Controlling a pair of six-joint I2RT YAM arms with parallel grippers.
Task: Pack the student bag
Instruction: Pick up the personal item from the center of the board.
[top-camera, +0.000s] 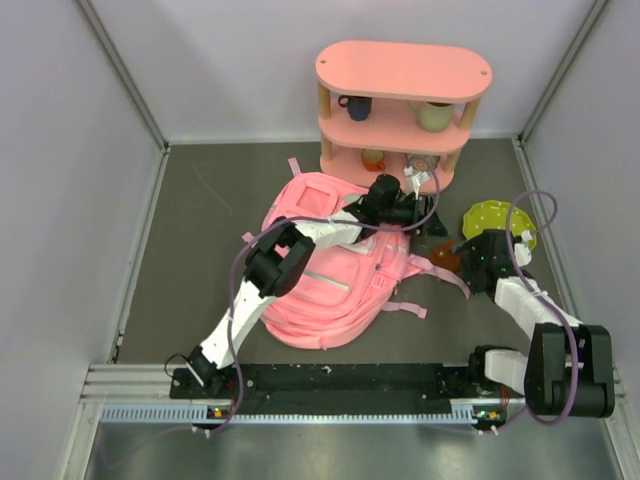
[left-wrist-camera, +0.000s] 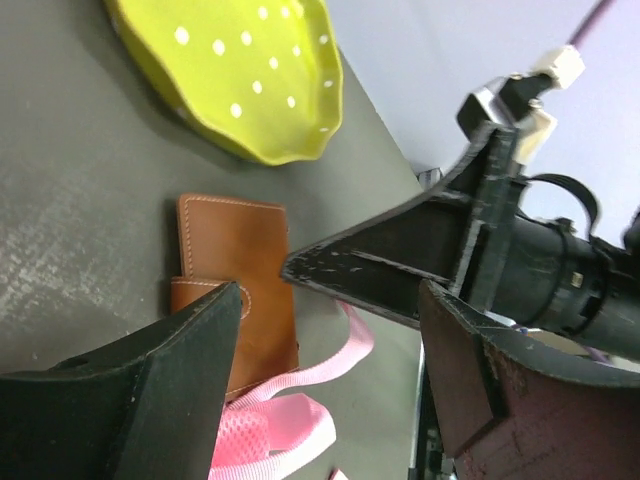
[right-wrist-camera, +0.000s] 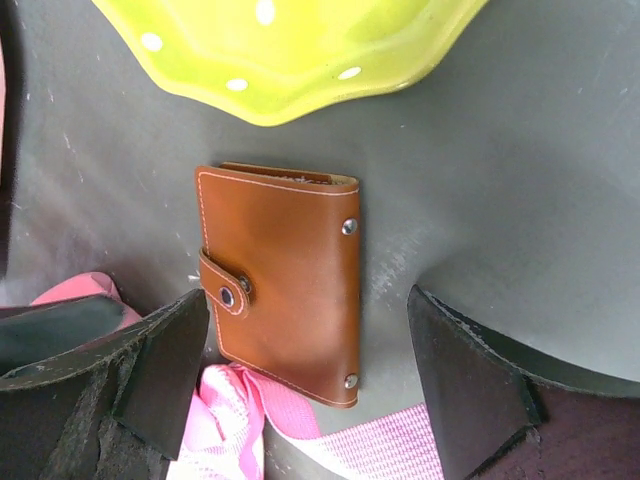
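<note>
The student bag (top-camera: 325, 285), a soft pink backpack, lies flat in the middle of the table. Its strap (right-wrist-camera: 385, 440) runs under the near end of a brown leather wallet (right-wrist-camera: 285, 275) lying on the grey mat to the bag's right. My right gripper (right-wrist-camera: 310, 350) hovers over the wallet, open, its fingers (right-wrist-camera: 465, 380) on either side of the wallet's near end and nothing held. My left gripper (left-wrist-camera: 330, 370) reaches across the bag, open and empty, with the wallet (left-wrist-camera: 240, 290) and strap (left-wrist-camera: 290, 420) just beyond it. In the top view the left gripper (top-camera: 425, 222) is close to the right gripper (top-camera: 465, 262).
A lime-green dotted plate (top-camera: 497, 222) sits just beyond the wallet (top-camera: 447, 260). A rigid pink three-tier shelf (top-camera: 400, 70) with cups stands at the back. The right arm's black finger (left-wrist-camera: 400, 265) crosses the left wrist view. Grey walls enclose the table.
</note>
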